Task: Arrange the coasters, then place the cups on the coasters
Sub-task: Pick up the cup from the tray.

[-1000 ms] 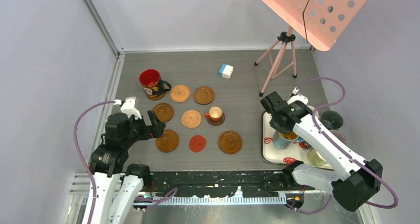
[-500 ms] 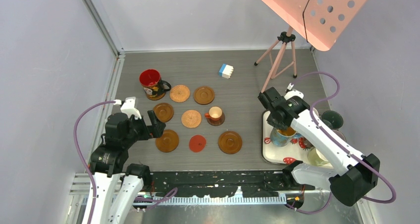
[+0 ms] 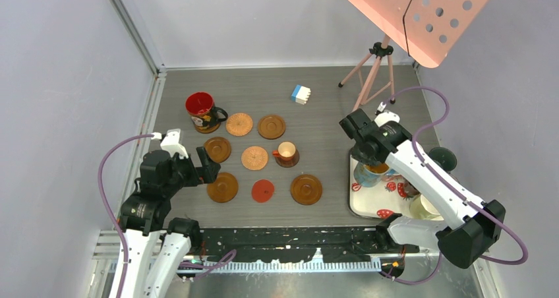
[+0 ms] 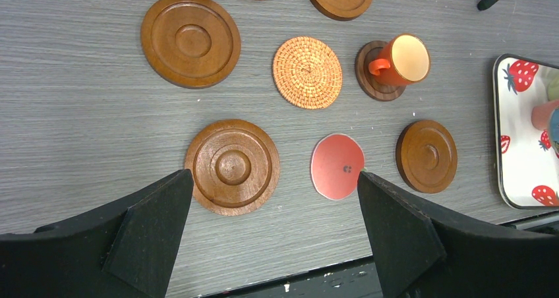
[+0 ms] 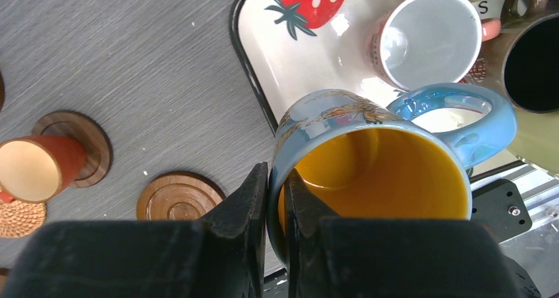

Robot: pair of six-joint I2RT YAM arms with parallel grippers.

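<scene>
Your left jaws stand wide apart and hold nothing, hovering at about eight o'clock on the table (image 3: 323, 107), above the coasters (image 4: 232, 167). At ten o'clock of that group the red-inside mug (image 3: 200, 105) sits on a coaster. Toward three o'clock the small orange cup (image 4: 400, 59) sits on a dark one. The others lie bare, including the plain brown coaster (image 3: 306, 189) at the group's four o'clock. Further right, your right jaws are clamped on the wall of the blue cup (image 5: 369, 166), the fingers (image 5: 247, 212) straddling the rim opposite the handle, one inside the yellow bowl and one outside. The cup hangs over the nine o'clock edge of the tray (image 5: 290, 60), where the remaining cups (image 5: 432, 37) wait.

What could go wrong, as I judge it: the pinch takes only one thin wall, so the cup may swing or slip if you move sharply. Carried low, its base could catch the tray rim. Setting it on the nearest bare coaster brings it close to the orange cup, which a wide approach could knock off its disc.

Only the right wrist view shows you how the grip sits on the rim; from above, the arm hides it. Only the top view shows the red-inside mug and the whole layout, while the left wrist view gives you the bare coasters plainly
</scene>
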